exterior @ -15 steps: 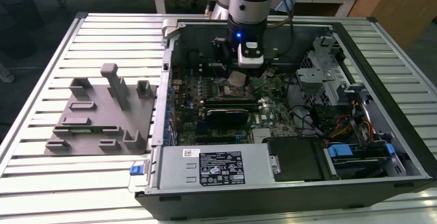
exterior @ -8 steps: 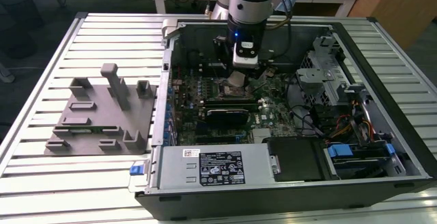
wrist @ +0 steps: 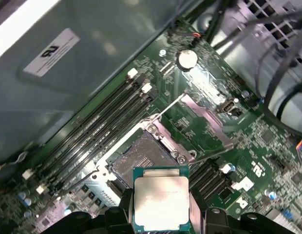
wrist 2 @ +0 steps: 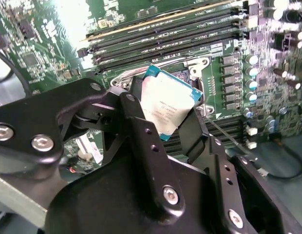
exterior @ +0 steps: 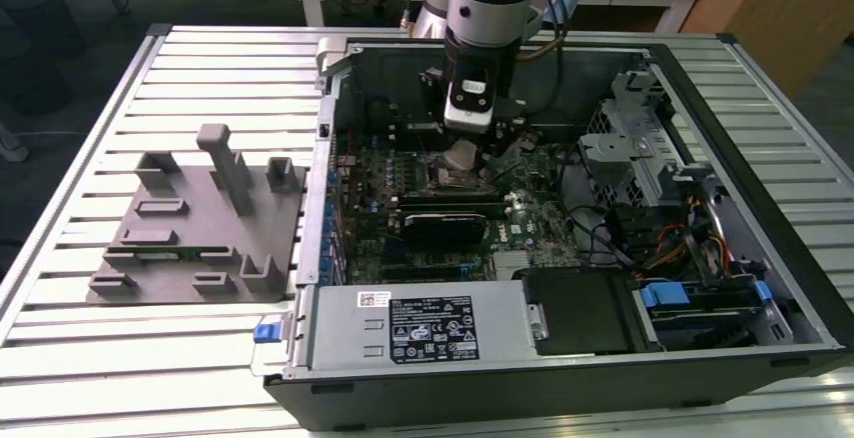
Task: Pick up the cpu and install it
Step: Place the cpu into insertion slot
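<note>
My hand (wrist 2: 163,114) is clamped on the cpu (wrist 2: 171,100), a finger on each of two opposite edges, the pale lid showing in both wrist views. Just past it sits the bare socket (wrist: 136,163); the chip hangs above it, apart. By my reckoning the pickup is done and I'm on the approach to install. Seating calls for squaring the chip to the socket and keeping it level, with a light touch. Farther out, in the exterior view, the computer case (exterior: 561,378) takes the centre and right, and the grey tray (exterior: 187,248) lies middle left on the table (exterior: 200,58).
</note>
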Robot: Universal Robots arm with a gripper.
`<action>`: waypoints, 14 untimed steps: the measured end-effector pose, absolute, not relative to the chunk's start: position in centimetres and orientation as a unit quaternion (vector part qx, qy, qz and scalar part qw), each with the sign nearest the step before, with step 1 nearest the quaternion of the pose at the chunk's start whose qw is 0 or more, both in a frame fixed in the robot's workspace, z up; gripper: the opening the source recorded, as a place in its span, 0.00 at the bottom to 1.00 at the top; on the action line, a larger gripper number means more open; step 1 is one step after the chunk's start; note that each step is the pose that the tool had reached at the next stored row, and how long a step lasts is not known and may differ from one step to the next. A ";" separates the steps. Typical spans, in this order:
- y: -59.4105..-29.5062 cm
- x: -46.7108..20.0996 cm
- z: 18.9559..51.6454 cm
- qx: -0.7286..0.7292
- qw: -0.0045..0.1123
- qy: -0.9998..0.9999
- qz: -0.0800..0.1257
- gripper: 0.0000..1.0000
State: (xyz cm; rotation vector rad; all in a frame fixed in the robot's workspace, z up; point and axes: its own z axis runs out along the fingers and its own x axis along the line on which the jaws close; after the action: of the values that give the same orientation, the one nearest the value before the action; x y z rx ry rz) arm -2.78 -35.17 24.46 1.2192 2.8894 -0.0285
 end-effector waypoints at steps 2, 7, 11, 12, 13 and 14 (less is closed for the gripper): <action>-35.2 -2.8 24.5 0.402 0.003 0.916 -0.009 0.55; -35.2 -2.8 24.4 0.435 0.003 0.900 -0.011 0.55; -35.2 -2.8 24.4 0.465 0.003 0.885 -0.012 0.55; -35.2 -2.8 24.4 0.473 0.003 0.881 -0.012 0.55; -35.2 -2.8 24.4 0.481 0.003 0.877 -0.013 0.55; -35.2 -2.8 24.4 0.488 0.003 0.873 -0.013 0.55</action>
State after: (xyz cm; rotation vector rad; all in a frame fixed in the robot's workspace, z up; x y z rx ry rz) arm -2.78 -35.17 24.40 1.5310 2.7359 -0.0400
